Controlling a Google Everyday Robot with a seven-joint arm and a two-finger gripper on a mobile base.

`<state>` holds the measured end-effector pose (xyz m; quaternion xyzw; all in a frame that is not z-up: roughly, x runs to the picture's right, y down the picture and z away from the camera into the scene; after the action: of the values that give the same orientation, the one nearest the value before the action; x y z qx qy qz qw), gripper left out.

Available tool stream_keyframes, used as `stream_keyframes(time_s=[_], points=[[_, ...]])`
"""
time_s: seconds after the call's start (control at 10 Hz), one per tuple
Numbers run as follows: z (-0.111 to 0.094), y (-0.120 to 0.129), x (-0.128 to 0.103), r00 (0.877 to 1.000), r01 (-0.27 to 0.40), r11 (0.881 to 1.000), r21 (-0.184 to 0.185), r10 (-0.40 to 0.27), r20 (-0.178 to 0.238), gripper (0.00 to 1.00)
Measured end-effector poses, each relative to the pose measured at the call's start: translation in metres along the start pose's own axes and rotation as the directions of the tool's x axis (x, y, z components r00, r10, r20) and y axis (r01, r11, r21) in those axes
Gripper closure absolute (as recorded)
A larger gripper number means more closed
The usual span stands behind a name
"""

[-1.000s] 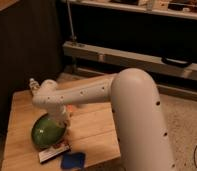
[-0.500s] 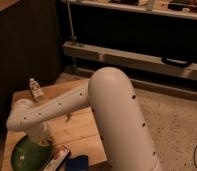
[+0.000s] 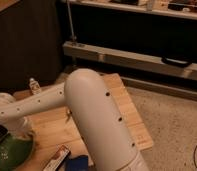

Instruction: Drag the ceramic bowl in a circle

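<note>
I have the pincer gripper (image 3: 22,136) closed narrow at the far rim of the wide, glossy green ceramic bowl (image 3: 9,155), down at the slatted wooden table's (image 3: 119,102) near-left corner, so I judge the circle partway round, with the closing arc left.

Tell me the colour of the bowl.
The bowl is green, camera view; the hand is at its far rim.

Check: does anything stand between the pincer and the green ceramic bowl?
Nothing visible does. The pincer sits at the far rim of the wide glossy green ceramic bowl, at the wooden table's front-left corner; the white arm hides the contact.
</note>
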<state>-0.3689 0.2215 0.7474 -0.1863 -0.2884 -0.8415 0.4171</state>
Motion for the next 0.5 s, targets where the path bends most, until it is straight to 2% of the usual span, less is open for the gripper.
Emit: stream_keyframes(time_s=[0.2, 0.5], points=[[-0.005, 0.006, 0.028, 1.000, -0.020, 1.000, 0.015, 0.020, -0.006, 1.00], [-0.005, 0.055, 0.063, 0.993, -0.117, 0.992, 0.050, 0.117, -0.011, 1.00]])
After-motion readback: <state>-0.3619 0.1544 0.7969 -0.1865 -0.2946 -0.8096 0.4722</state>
